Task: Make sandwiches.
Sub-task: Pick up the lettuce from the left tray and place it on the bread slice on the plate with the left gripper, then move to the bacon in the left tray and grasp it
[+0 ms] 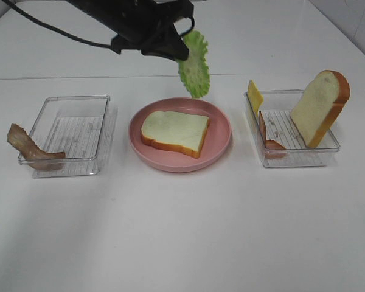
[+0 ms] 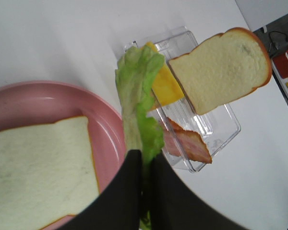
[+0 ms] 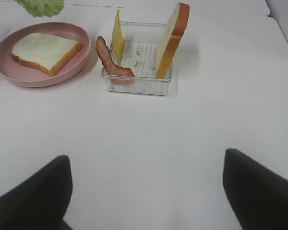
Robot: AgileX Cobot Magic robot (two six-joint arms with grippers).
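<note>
Lettuce [image 1: 194, 66] hangs top middle, pinched tight in the left pincer [image 1: 183, 53]; its arm [image 1: 128, 18] reaches in from the upper left, over bread [image 1: 173, 132] on the pink plate [image 1: 222, 131]. Right pincer [image 3: 146, 160] is spread wide.

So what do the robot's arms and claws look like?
The left gripper and its chunky arm are black, with a thin black cable running from it. The right gripper shows two smooth, rounded black fingers. No markings are visible.

lettuce [image 2: 137, 96] base: hidden inside left tool [image 2: 145, 158] | pink plate [image 2: 38, 96]: cropped | right tool [image 3: 145, 155]: fingers probably mostly cropped
</note>
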